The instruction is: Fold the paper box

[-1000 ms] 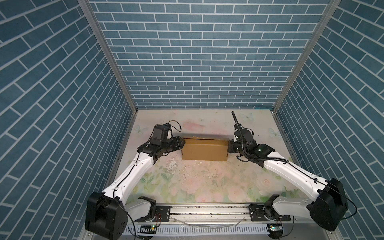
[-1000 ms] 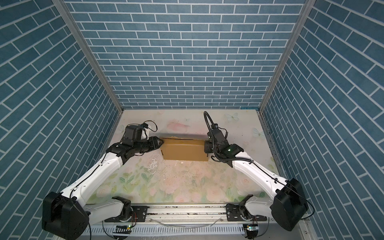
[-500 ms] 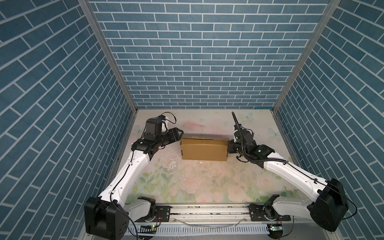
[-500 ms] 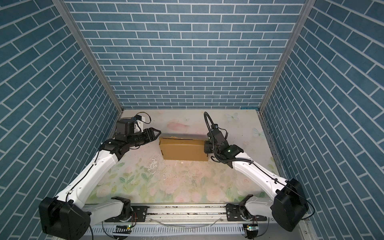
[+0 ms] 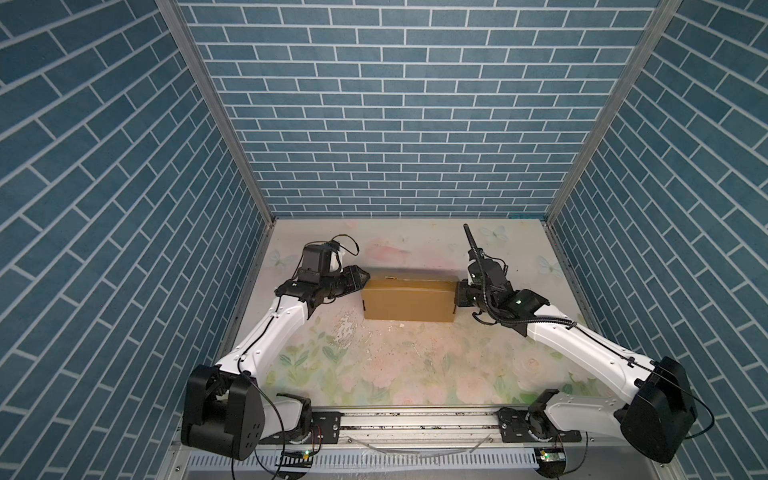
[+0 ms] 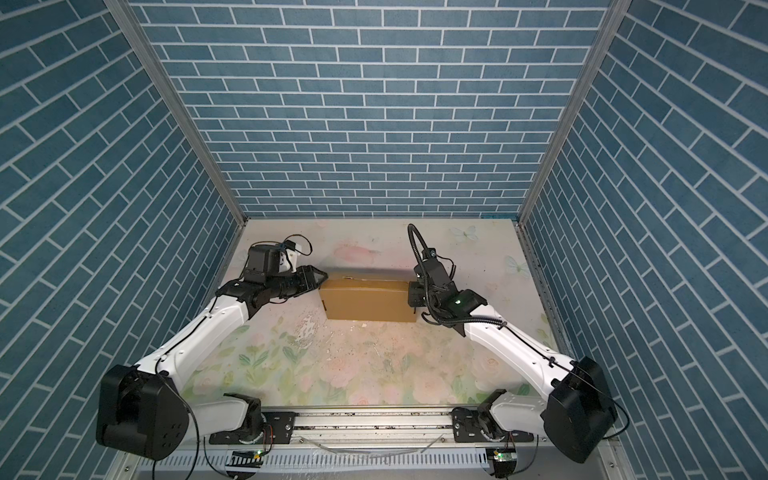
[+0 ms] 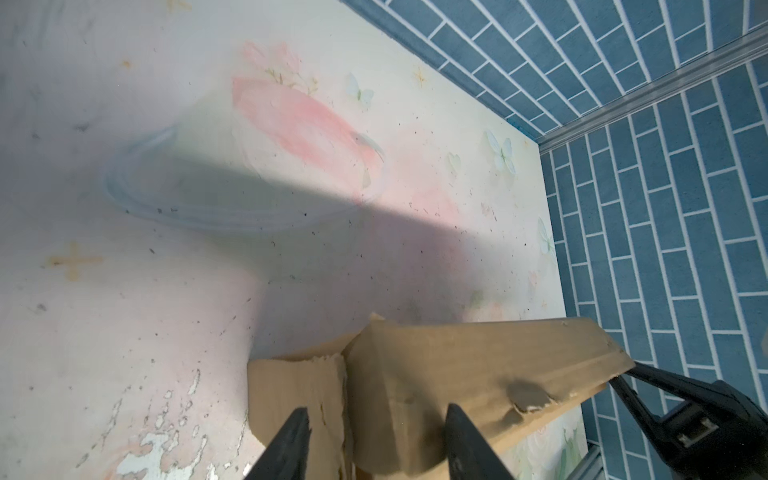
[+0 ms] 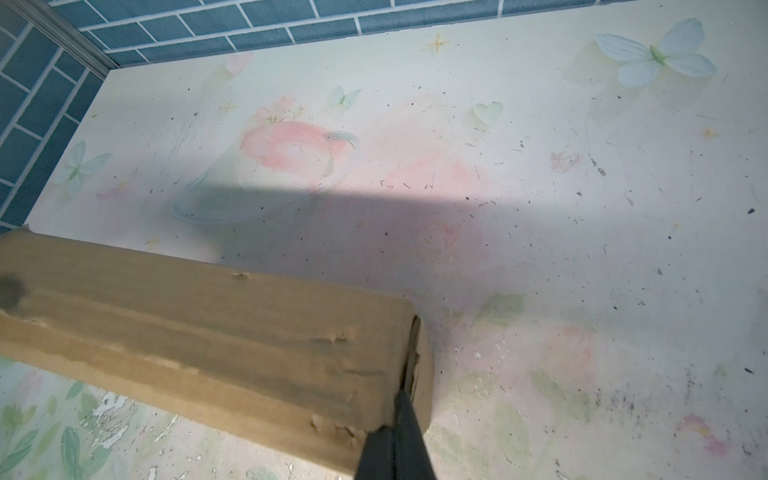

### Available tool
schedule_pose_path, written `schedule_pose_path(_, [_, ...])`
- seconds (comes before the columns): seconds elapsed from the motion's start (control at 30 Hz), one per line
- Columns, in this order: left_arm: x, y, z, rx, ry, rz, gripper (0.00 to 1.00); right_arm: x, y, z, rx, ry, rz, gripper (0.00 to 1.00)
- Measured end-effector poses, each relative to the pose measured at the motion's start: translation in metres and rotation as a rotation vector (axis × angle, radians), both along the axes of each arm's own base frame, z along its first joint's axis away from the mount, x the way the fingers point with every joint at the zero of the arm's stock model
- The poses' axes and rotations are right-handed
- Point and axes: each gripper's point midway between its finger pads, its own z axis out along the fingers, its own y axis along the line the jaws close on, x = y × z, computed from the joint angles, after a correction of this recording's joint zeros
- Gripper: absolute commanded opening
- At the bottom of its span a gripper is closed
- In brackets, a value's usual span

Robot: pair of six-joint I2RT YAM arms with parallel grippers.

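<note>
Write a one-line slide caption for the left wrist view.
Left hand, open, straddles the near end of the folded paper box on the floral table; the right hand meets its far corner.

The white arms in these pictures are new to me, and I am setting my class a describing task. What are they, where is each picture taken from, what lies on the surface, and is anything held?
They are two robot arms, the left arm and the right arm, each ending in jaws. Both top views look down from one camera head; the other two come from a camera on each wrist. On the flower-printed table lies one thing: a tan paper box, already box-shaped. The box's end sits between the left jaws, which stand apart; whether they pinch it I cannot tell. The right jaws are shut and rest against the opposite end.
</note>
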Motion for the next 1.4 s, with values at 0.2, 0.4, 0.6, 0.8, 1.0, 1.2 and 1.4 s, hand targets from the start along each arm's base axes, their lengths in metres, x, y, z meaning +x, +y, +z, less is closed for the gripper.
schedule_pose_path(0.2, [0.004,-0.002,-0.008,-0.025,-0.022,-0.002,0.47,0.0,0.0,0.0,-0.006,0.006,0.005,0.16])
schedule_pose_path(0.4, [0.01,0.002,-0.008,-0.016,-0.037,0.021,0.47,-0.015,-0.007,-0.004,-0.007,0.139,0.087,0.48])
schedule_pose_path(0.6, [0.011,0.002,-0.008,-0.015,-0.04,0.024,0.47,-0.023,-0.017,0.0,0.222,0.319,0.098,0.64])
schedule_pose_path(0.8, [0.011,0.002,-0.008,-0.016,-0.04,0.022,0.47,-0.016,0.009,0.032,0.508,0.362,0.098,0.68])
schedule_pose_path(1.0, [0.011,0.002,-0.008,-0.017,-0.04,0.022,0.46,-0.008,0.01,0.038,0.598,0.393,0.012,0.62])
schedule_pose_path(1.2, [0.01,0.002,-0.008,-0.019,-0.04,0.024,0.46,0.0,0.002,0.015,0.571,0.431,-0.086,0.45])
schedule_pose_path(1.4, [0.008,0.0,-0.008,-0.038,-0.044,0.023,0.39,0.002,0.002,-0.006,0.575,0.456,-0.118,0.14])
